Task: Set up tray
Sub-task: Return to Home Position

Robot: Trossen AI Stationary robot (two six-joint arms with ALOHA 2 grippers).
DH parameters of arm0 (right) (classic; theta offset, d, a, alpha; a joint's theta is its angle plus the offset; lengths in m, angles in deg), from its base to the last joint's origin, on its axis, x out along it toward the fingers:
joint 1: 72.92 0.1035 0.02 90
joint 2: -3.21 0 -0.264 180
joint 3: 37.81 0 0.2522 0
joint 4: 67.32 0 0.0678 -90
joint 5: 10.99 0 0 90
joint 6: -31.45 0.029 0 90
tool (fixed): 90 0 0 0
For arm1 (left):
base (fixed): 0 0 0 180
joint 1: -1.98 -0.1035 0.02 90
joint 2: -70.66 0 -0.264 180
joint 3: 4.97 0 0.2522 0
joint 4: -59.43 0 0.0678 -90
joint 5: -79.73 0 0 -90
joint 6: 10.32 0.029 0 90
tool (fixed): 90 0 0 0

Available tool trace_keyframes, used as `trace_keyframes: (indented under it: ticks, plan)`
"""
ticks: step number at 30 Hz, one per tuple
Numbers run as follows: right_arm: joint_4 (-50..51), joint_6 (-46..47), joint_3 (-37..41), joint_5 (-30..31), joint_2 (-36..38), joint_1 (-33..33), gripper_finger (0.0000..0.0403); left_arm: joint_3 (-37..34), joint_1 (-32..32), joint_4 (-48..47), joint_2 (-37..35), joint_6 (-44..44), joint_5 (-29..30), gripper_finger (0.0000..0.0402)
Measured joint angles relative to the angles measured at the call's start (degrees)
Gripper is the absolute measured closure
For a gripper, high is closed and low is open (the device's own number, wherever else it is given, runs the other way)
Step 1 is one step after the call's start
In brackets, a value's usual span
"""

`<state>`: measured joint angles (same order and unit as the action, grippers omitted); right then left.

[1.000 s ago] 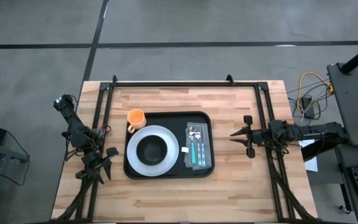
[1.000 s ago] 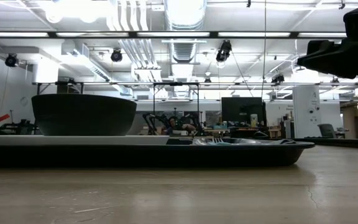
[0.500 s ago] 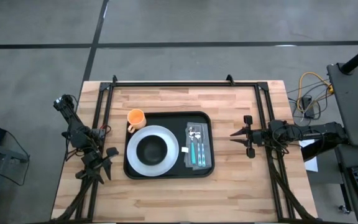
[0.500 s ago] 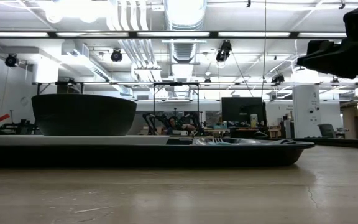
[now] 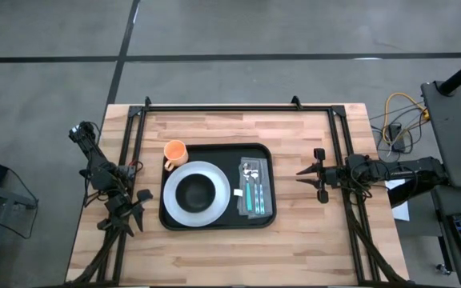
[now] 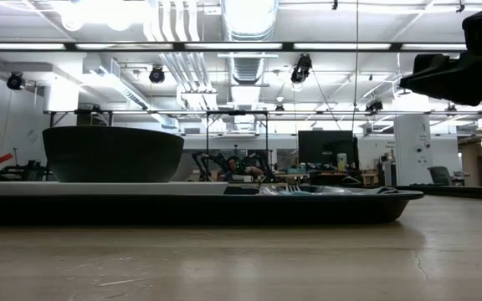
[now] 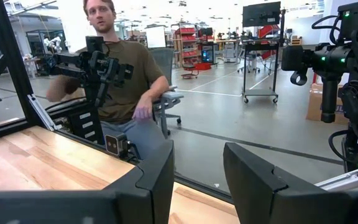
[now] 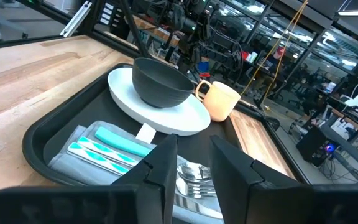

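The black tray (image 5: 217,223) lies in the middle of the table; its rim (image 8: 48,127) also shows in the right wrist view. On it rest a white plate (image 5: 170,194) with a black bowl (image 5: 195,190) on top, and teal-handled cutlery (image 5: 253,195) on a grey napkin. An orange cup (image 5: 174,150) stands at the tray's far left corner, half over the rim. My left gripper (image 5: 137,206) hangs open left of the tray. My right gripper (image 5: 309,174) is open, right of the tray, pointing at it.
Black frame rails (image 5: 238,106) run along the table's far edge and down both sides. In the left wrist view a person (image 7: 120,68) sits beyond the table edge. Bare wood (image 5: 214,252) lies near of the tray.
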<state>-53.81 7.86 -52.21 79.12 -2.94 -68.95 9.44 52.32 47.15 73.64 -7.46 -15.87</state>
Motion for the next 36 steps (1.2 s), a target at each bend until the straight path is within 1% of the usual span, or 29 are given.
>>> trace_keyframes:
  ticks: [6,16,29,36]
  plan:
    - [0.0,0.0,0.0,0.0,0.0,0.0,0.0319,0.0,0.0,0.0,0.0,0.0,0.0,0.0281]
    - [0.0,0.0,0.0,0.0,0.0,0.0,0.0335,0.0,0.0,0.0,0.0,0.0,0.0,0.0281]
    - [0.0,0.0,0.0,0.0,0.0,0.0,0.0319,0.0,0.0,0.0,0.0,0.0,0.0,0.0281]
    - [0.0,0.0,0.0,0.0,0.0,0.0,0.0326,0.0,0.0,0.0,0.0,0.0,0.0,0.0281]
